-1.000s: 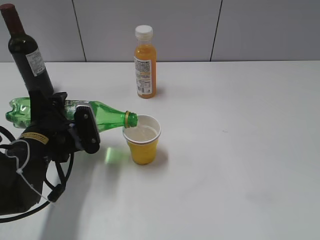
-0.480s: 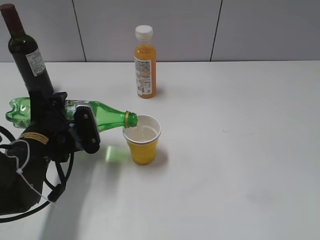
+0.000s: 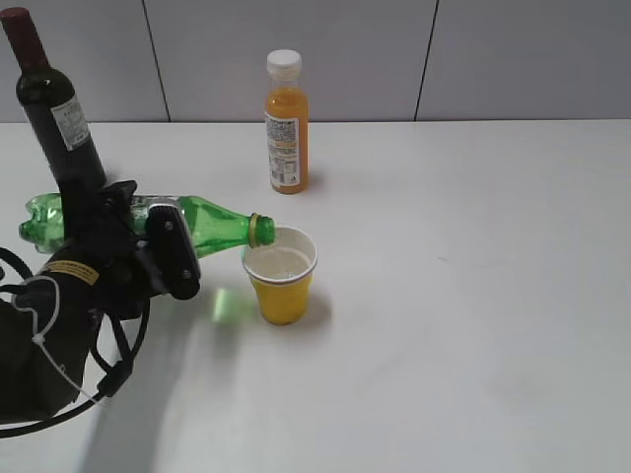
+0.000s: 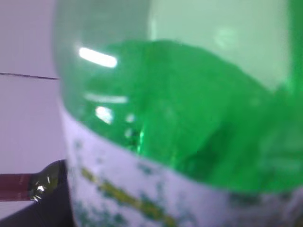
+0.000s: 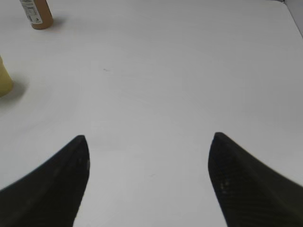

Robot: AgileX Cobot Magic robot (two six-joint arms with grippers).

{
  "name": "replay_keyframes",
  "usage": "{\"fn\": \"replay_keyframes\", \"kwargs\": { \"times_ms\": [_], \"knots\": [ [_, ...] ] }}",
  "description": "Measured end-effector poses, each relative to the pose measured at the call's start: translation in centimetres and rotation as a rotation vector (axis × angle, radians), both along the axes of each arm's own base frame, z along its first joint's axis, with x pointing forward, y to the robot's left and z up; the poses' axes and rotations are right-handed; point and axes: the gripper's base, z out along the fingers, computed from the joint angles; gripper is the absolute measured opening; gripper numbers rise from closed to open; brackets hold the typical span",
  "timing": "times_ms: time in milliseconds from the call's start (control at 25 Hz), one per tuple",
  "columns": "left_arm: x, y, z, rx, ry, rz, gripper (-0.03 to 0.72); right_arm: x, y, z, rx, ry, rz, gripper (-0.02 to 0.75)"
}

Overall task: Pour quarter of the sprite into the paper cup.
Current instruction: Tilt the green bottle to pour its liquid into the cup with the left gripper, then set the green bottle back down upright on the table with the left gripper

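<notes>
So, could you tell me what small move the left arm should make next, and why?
Probably tip the sprite back toward upright. The left gripper holds it nearly level with its capped neck at the rim of the paper cup, and no liquid shows in the cup, so more tilt would pour nothing.

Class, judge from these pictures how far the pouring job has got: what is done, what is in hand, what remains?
Done: the sprite, still capped, is gripped by the left gripper and tipped on its side, but the paper cup shows no liquid. In hand: the bottle's mouth sits at the cup's rim; no stream is clearly visible. Left: uncap it and pour the share, then stand the bottle upright. The right gripper hangs open, empty.
</notes>
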Motion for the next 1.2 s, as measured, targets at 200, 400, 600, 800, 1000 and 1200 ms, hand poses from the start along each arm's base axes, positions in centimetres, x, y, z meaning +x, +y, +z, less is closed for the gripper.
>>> {"fn": "replay_keyframes", "kwargs": {
  "times_ms": [200,400,600,800,1000,1200],
  "knots": [
    [0.0,-0.2,0.0,-0.121,-0.013,0.013,0.462,0.0,0.0,0.0,0.0,0.0,0.0,0.59],
    [0.1,-0.2,0.5,-0.288,-0.039,0.048,0.462,0.0,0.0,0.0,0.0,0.0,0.0,0.59],
    [0.6,0.9,2.0,-0.566,-0.107,0.14,0.462,0.0,0.0,0.0,0.0,0.0,0.0,0.59],
    [1.5,3.1,3.4,-0.845,-0.204,0.259,0.462,0.0,0.0,0.0,0.0,0.0,0.0,0.59],
    [2.4,4.3,3.8,-1.076,-0.236,0.255,0.462,0.0,0.0,0.0,0.0,0.0,0.0,0.59],
    [3.1,4.5,4.1,-1.22,-0.206,0.16,0.462,0.0,0.0,0.0,-0.002,0.0,-0.001,0.59]
  ]
}}
